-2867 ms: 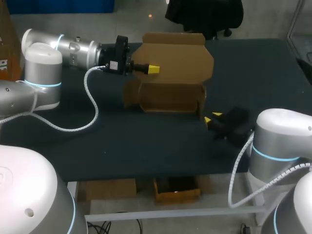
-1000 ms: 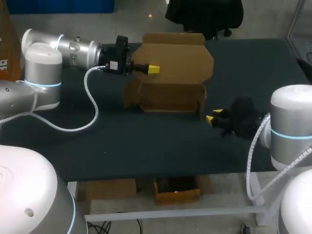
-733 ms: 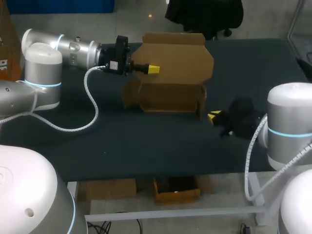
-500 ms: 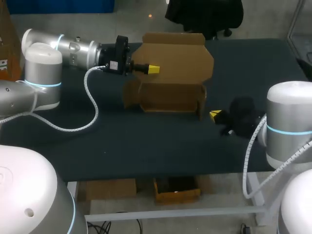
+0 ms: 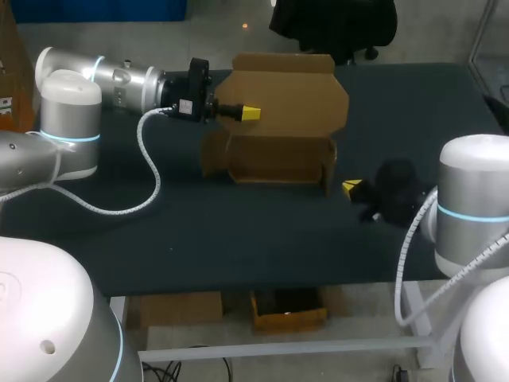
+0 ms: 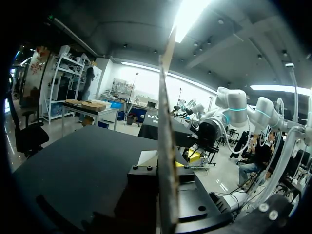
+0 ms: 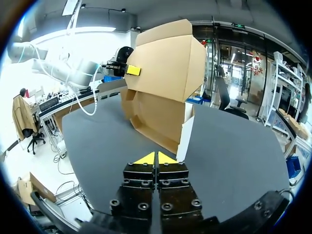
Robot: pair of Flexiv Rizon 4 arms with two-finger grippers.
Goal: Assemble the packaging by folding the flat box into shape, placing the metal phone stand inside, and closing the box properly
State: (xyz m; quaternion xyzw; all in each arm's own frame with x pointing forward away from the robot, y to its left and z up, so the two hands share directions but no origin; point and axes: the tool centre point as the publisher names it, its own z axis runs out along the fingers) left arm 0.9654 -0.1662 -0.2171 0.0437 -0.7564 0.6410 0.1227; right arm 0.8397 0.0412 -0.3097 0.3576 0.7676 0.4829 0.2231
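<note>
Half-folded box [image 5: 280,163] in the upper middle of the frame, long axis running left to right, lid [image 5: 290,91] standing up. Clamped on the lid's left edge: left gripper [image 5: 249,113]. Just off the box's lower right corner, pointing toward it: right gripper [image 5: 350,188], tips pressed together, empty.

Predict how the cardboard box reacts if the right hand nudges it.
Probably light and bendy: the cardboard box is thin creased sheet. Likely flexes or pivots rather than slides, since the left hand pinches its raised lid.
</note>
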